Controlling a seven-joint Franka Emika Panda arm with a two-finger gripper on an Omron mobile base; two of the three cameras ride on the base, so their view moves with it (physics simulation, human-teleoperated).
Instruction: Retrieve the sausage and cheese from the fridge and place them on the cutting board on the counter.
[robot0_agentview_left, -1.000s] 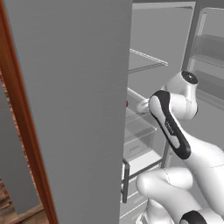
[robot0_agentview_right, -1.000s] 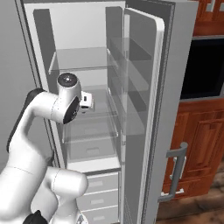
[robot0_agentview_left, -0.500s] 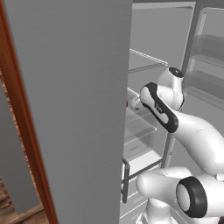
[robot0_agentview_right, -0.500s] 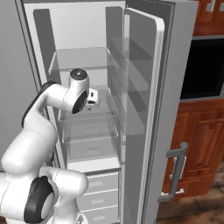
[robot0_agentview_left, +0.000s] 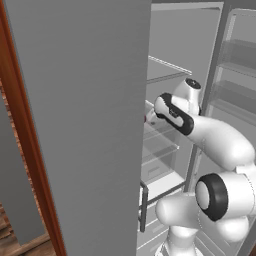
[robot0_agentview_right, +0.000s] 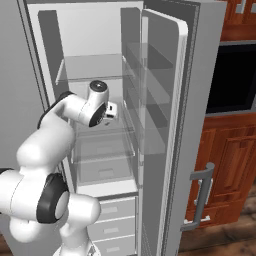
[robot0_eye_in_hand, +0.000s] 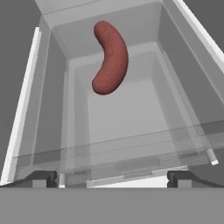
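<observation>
Lying ahead of the claw (robot0_eye_in_hand: 113, 177) (fingers spread wide, empty), the sausage (robot0_eye_in_hand: 109, 57) rests on a glass shelf, long axis running away from it.

I look down onto a clear glass shelf (robot0_eye_in_hand: 131, 131) inside the fridge (robot0_agentview_right: 165, 60). 1 sausage (robot0_eye_in_hand: 109, 57) lies directly on it, curved, toward the back of the shelf. Beneath the glass I see a see-through drawer (robot0_eye_in_hand: 52, 109).
</observation>
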